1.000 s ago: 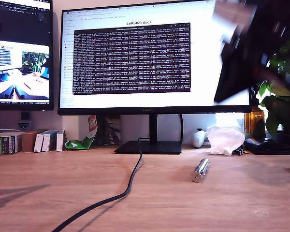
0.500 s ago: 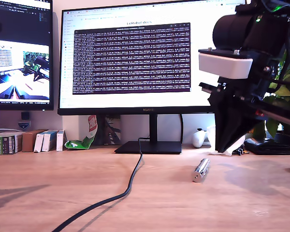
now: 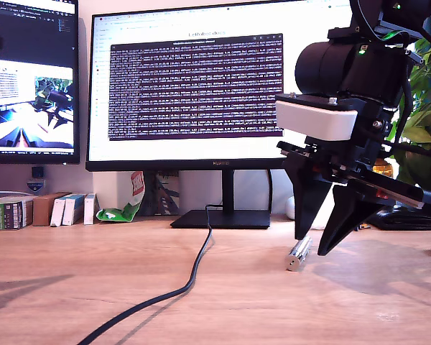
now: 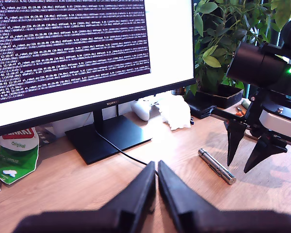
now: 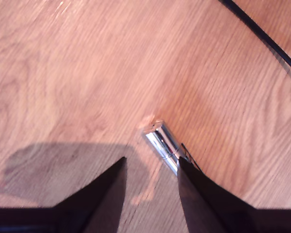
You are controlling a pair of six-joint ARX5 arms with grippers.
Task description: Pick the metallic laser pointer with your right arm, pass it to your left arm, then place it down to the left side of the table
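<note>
My second gripper (image 3: 310,248) has dropped from high at the exterior view's right, where a second ago it was only a blur against the monitor (image 3: 194,86), down to the metallic laser pointer (image 3: 298,253). Half a second ago its tips hung beside and behind the pointer; now they reach down on either side of its rear part, so the approach for the pick looks nearly finished, though nothing is grasped yet.

The fingers (image 5: 104,194) stand apart, pointing steeply down at the table (image 3: 93,280). In the second wrist view the pointer's (image 5: 164,141) flat end sticks out ahead of the claw, its body running under one finger rather than centred in the gap; I judge a small sideways shift is needed before closing. The pointer has not moved and lies flat on the wood.

My first gripper (image 4: 157,180) waits well away from the pointer (image 4: 216,166), low over the desk, its jaws pressed together, aimed toward the monitor stand (image 4: 106,137). The black cable (image 3: 179,284) runs clear of both claws
</note>
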